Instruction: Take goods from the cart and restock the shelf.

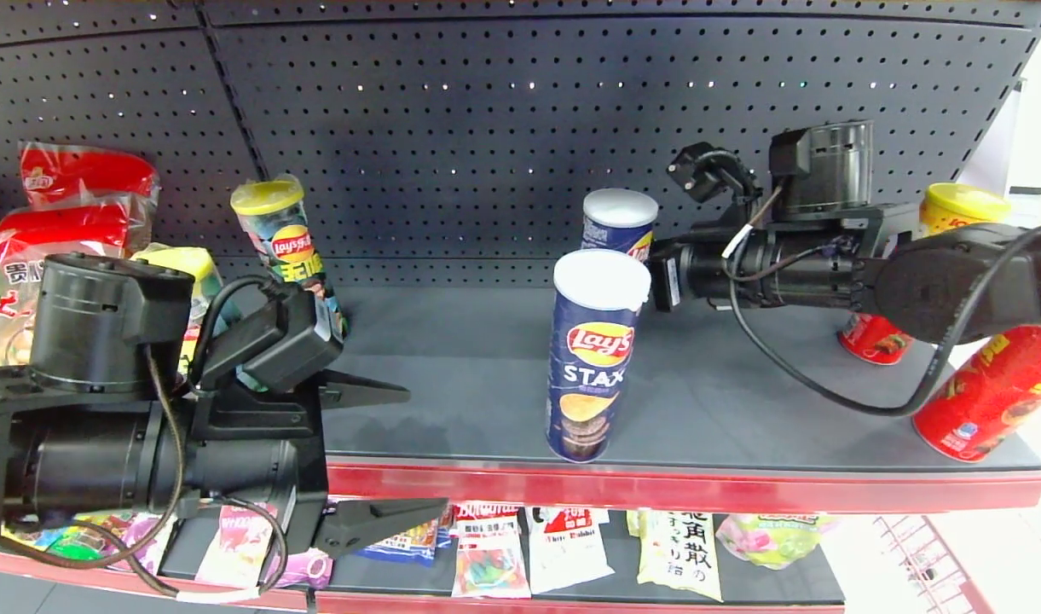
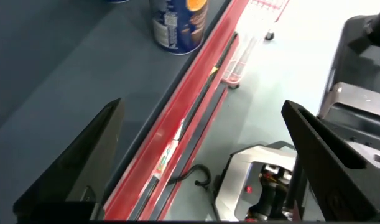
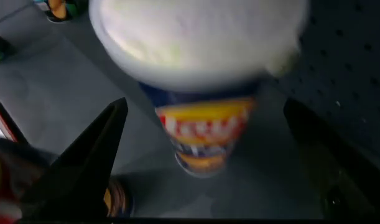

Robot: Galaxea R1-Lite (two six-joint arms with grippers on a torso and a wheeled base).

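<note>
— Seemingly at the tail of a placing step on the shelf (image 1: 452, 367). Any grip at the right gripper (image 3: 203, 106)?
— None: spread wide around the rear blue can (image 1: 620, 223), clear of its sides, just behind the front blue can (image 1: 592, 358). Left gripper (image 1: 418, 452): likewise agape, empty, well left of the front blue can.
— Next?
— Probably: back straight out, clipping neither can, then fetch more goods.

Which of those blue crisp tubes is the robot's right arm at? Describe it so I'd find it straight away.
Look at the grey upper shelf with the red front edge. Near its middle stand two blue, white-lidded tubes, one behind the other. It is the rear tube, half hidden by the front tube, with the right hand open around it.
</note>
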